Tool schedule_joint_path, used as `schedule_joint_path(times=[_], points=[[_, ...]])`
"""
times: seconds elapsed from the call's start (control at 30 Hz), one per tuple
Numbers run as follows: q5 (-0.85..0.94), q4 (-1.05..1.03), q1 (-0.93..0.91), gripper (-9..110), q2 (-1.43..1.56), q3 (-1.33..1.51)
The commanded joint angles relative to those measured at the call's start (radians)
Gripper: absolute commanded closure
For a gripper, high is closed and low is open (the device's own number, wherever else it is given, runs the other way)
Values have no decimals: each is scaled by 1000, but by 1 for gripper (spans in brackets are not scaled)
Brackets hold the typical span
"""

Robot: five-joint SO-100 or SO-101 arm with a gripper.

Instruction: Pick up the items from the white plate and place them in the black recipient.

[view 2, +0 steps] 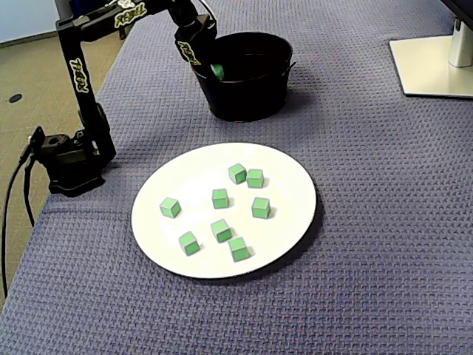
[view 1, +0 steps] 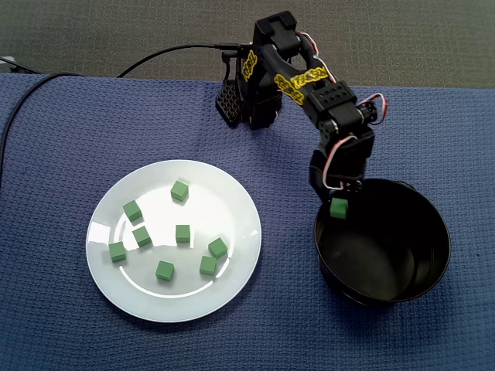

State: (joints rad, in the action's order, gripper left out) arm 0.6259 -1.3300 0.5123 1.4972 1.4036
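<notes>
Blue cloth (view 1: pixel 62 332), end effector (view 1: pixel 338 202) clamping cube (view 1: pixel 338 208) over bowl (view 1: pixel 445 224) rim — plate (view 1: pixel 232 202) apart

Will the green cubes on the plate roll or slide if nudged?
Probably no rolling: each green cube sits on a flat face. Sliding seems likely on the glossy white plate. The gripper holds one undeformed, so likely stiff.

Finding: I work at an office-type desk set up as a small robotics test station. Grounds: a blue-grey woven cloth (view 2: pixel 369 244) covers the table, a pale monitor foot (view 2: pixel 432 66) stands at its far right corner in a fixed view, and grey carpet-like floor (view 1: pixel 93 31) lies beyond the edge. My base (view 2: pixel 70 159) sits at the cloth's edge with a black cable (view 1: pixel 166 52) trailing off, and a white plate (view 1: pixel 228 205) is laid out as a prop.
</notes>
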Motion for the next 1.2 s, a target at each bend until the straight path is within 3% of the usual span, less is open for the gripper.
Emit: schedule_joint_path(times=[0.0,0.2,0.47,0.7,0.87,1.17], points=[[14,29,18,78,3,-48],[-2,14,-34,73,72,-80],[-29,12,-512,76,414,-29],[390,-46,-862,79,581,244],[629,97,-1040,78,650,534],[821,394,-1137,78,535,818]])
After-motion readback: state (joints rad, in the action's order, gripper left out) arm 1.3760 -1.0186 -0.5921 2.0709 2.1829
